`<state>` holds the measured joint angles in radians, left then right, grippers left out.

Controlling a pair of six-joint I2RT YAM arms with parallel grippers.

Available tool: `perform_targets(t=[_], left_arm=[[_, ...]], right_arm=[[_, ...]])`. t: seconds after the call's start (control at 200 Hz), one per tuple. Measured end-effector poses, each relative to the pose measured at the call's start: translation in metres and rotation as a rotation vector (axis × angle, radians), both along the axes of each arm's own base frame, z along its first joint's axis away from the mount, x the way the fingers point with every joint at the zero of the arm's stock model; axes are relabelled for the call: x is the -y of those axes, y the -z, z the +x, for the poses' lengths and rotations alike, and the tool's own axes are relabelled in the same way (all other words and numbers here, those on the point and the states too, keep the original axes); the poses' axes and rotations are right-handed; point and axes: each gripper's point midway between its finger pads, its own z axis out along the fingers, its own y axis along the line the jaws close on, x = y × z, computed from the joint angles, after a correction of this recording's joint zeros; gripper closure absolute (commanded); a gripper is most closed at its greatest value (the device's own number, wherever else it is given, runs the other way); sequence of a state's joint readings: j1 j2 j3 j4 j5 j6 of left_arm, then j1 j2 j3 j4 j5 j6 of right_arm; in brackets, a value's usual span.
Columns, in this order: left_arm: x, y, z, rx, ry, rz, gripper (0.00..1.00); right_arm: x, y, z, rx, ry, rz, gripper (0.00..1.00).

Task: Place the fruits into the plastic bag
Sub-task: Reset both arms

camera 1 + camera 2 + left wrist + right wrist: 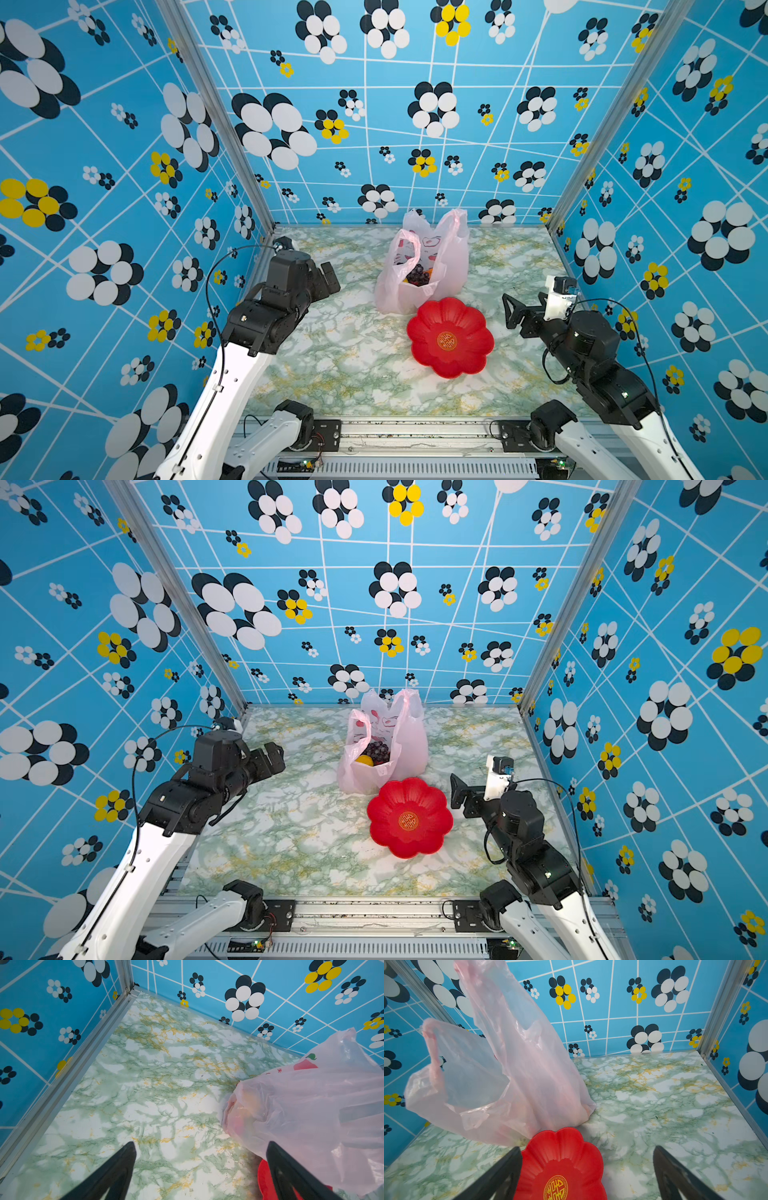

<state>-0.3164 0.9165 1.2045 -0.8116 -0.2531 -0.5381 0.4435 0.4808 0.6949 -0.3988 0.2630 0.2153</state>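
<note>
The pale-pink plastic bag [451, 257] [411, 737] stands upright near the back middle of the marble table, its mouth open upward. Inside it I see a dark purple grape bunch [417, 275] [378, 752] and a yellow fruit [365, 760]; other fruits are hidden by the film. My left gripper [328, 276] [272, 758] hovers left of the bag, open and empty, and its wrist view shows the bag [301, 1109] beside one finger. My right gripper [515, 316] [459, 791] is open and empty to the right of the dish, facing the bag [508, 1074].
An empty red flower-shaped dish [451, 320] [409, 796] [560, 1157] lies just in front of the bag, its rim touching the bag's base. Blue flower-patterned walls with metal posts close in three sides. The arm bases and a metal rail [415, 432] line the front edge.
</note>
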Motion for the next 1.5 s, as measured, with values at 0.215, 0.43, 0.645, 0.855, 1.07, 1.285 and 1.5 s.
perform_targets(t=[0.215, 0.43, 0.645, 0.855, 1.07, 1.285, 1.5], left_arm=[[-0.013, 0.048, -0.017, 0.067, -0.003, 0.042, 0.01], [-0.027, 0.077, -0.009, 0.051, -0.027, 0.114, 0.01], [-0.034, 0.096, 0.006, 0.083, -0.038, 0.18, 0.01], [-0.043, 0.134, 0.028, 0.087, -0.038, 0.271, 0.01], [-0.054, 0.189, 0.054, 0.04, -0.04, 0.331, 0.01], [-0.052, 0.214, 0.084, 0.06, 0.0, 0.357, 0.01], [-0.046, 0.218, 0.105, 0.126, 0.077, 0.355, 0.01]], right_arm=[[0.019, 0.07, 0.015, -0.03, 0.103, -0.167, 0.01], [0.044, 0.125, 0.047, -0.115, 0.216, -0.208, 0.01], [0.077, 0.166, 0.088, -0.185, 0.303, -0.177, 0.01], [0.094, 0.197, 0.113, -0.206, 0.318, -0.136, 0.01], [0.093, 0.192, 0.137, -0.133, 0.271, -0.093, 0.01], [0.089, 0.199, 0.143, -0.079, 0.245, -0.076, 0.01], [0.088, 0.19, 0.144, -0.031, 0.239, -0.069, 0.01]])
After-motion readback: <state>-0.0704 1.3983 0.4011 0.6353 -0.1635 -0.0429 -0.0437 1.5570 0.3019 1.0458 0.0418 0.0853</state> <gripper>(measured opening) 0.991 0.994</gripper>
